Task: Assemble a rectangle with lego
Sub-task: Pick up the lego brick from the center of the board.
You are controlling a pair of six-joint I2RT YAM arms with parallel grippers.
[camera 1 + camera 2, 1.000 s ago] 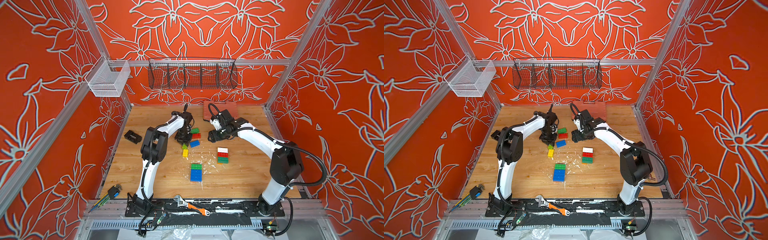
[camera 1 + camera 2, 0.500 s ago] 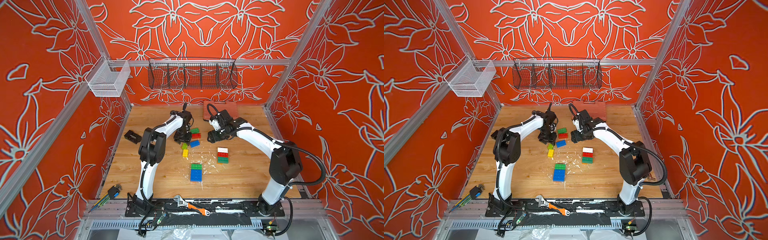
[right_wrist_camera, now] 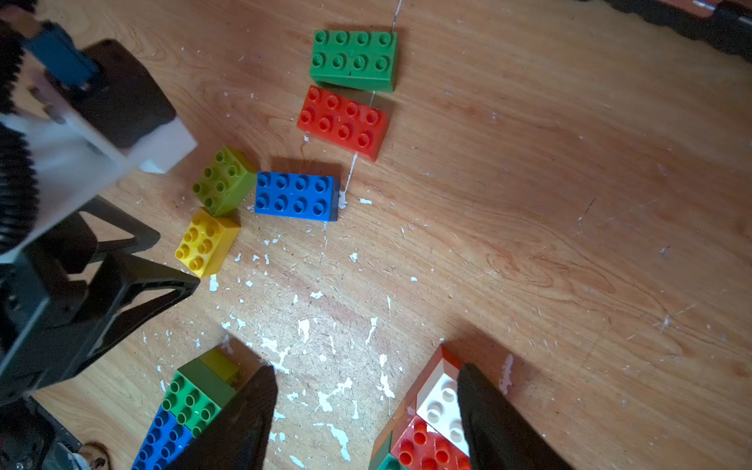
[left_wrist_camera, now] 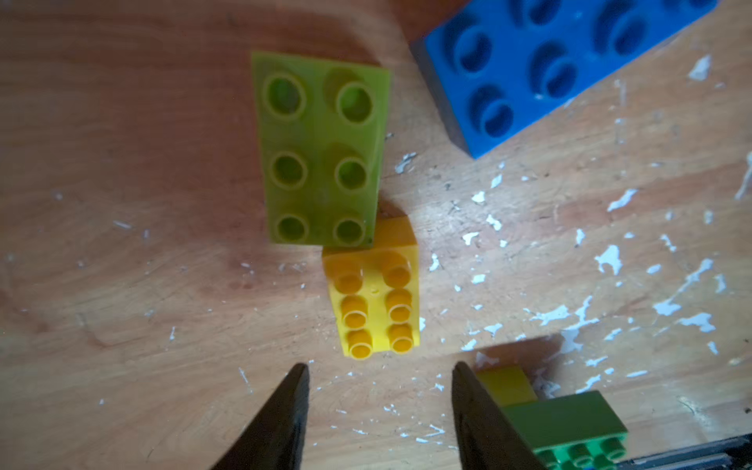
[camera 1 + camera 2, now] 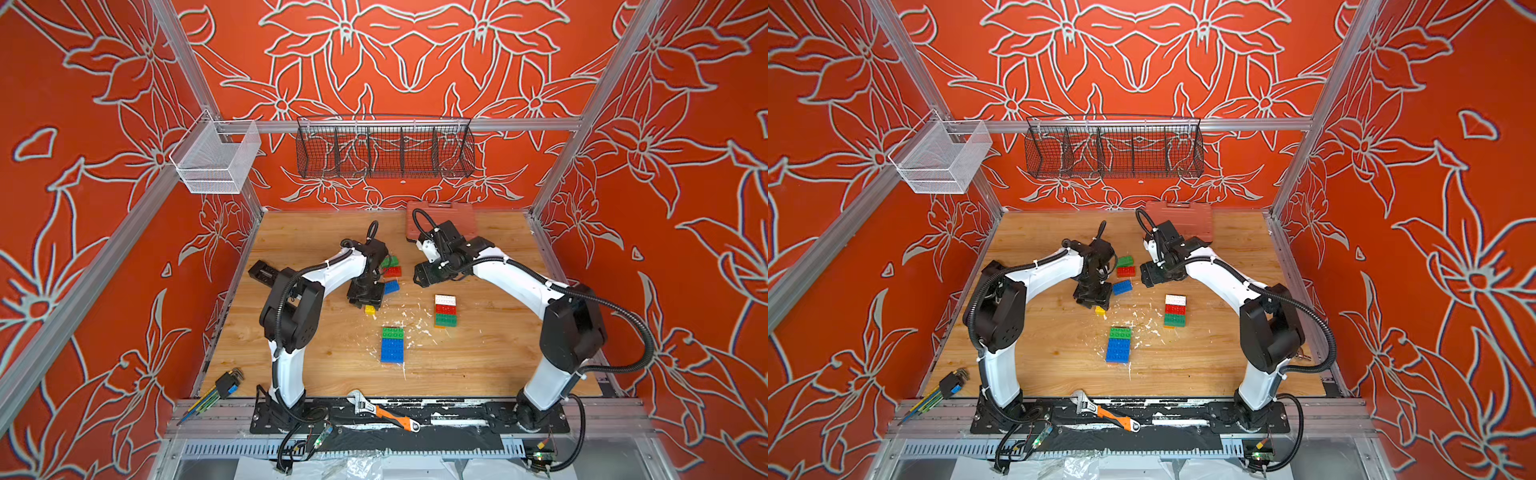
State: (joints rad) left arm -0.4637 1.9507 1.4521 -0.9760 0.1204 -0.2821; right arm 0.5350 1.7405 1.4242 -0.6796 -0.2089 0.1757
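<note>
Beside the loose blue brick [image 5: 391,286], in both top views, the left gripper [image 5: 368,301] hangs low over the worktop [image 5: 478,365], lined up, I'd say, for a pick. Left wrist: jaws parted, nothing between them, the yellow brick [image 4: 376,301] just ahead of the tips, touching the lime brick [image 4: 321,150] near that blue brick. Right wrist: the right gripper [image 3: 366,368] is released too, gap bare, white-topped stack [image 3: 441,403] beside one finger, well apart from the blue brick, likely parked clear.
</note>
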